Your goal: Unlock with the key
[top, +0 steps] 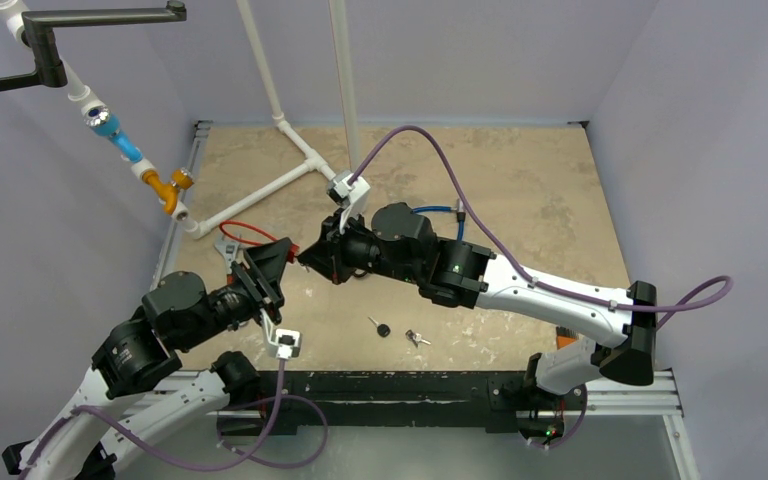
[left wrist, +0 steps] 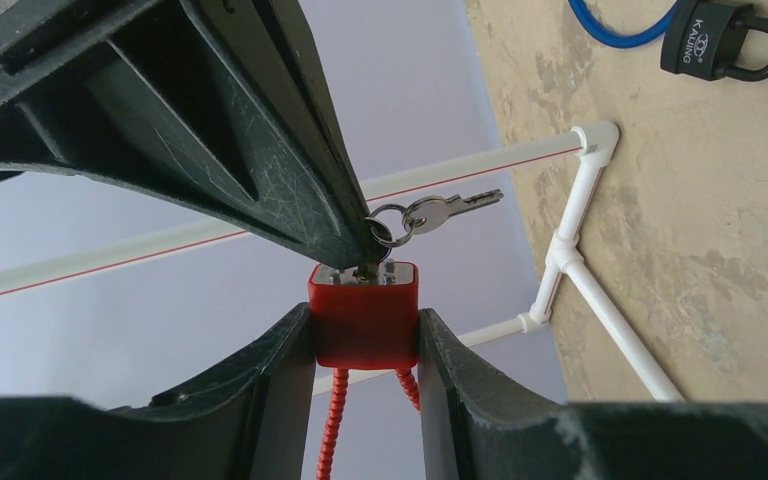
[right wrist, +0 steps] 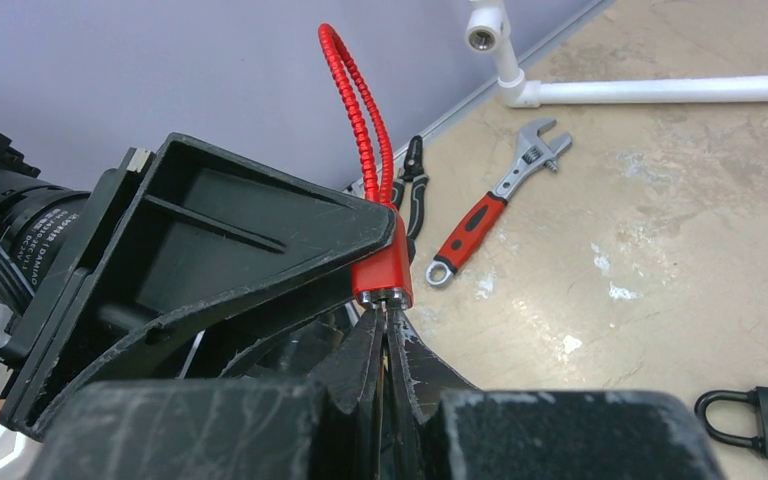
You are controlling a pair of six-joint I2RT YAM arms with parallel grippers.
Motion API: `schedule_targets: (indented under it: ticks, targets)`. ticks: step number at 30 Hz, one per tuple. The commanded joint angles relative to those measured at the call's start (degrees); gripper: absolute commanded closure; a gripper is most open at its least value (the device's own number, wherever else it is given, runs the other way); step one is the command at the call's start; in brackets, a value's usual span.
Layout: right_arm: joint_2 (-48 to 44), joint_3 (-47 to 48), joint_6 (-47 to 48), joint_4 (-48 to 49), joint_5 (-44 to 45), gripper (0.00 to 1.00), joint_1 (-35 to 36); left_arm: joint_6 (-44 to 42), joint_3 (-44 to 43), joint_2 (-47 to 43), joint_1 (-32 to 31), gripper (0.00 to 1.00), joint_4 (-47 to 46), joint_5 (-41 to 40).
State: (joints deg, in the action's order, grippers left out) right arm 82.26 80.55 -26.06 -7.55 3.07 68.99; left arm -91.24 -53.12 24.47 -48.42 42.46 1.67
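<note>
Left tool (left wrist: 365, 322) clamps the red padlock (left wrist: 365, 338); right tool (right wrist: 382, 322) pinches its key (left wrist: 366, 270).

Noted: cable lock (left wrist: 365, 330) between left tool (left wrist: 365, 318) fingers; key (left wrist: 368, 268) in its end face, inside right tool (right wrist: 385, 325). Loose keys (top: 380, 327) on bench (top: 520, 190) nearer the bases; wrench (right wrist: 490, 215) left, beside pipe frame (top: 260, 195).

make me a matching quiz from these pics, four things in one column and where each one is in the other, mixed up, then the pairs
Things:
1. red padlock
2. black padlock
3. wrench
4. black-headed key

Places:
A. lying on the table near a white pipe
B. clamped in the left gripper
C. lying on the table next to a blue cable
D. loose on the table near its front edge

Pairs: 1-B, 2-C, 3-A, 4-D
</note>
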Motion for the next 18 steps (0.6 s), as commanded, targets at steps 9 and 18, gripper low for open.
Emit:
schedule_targets:
  ticks: [9, 18]
  targets:
    - [0.8, -1.93, 0.68, 7.13, 4.7, 1.0, -0.11, 1.12, -3.16, -1.35, -1.32, 1.0, -4.91, 12.5]
    - [-1.29, -5.23, 4.68, 13.86, 9.87, 1.0, 1.89, 5.83, -5.24, -2.55, -1.32, 1.0, -2.48, 19.67]
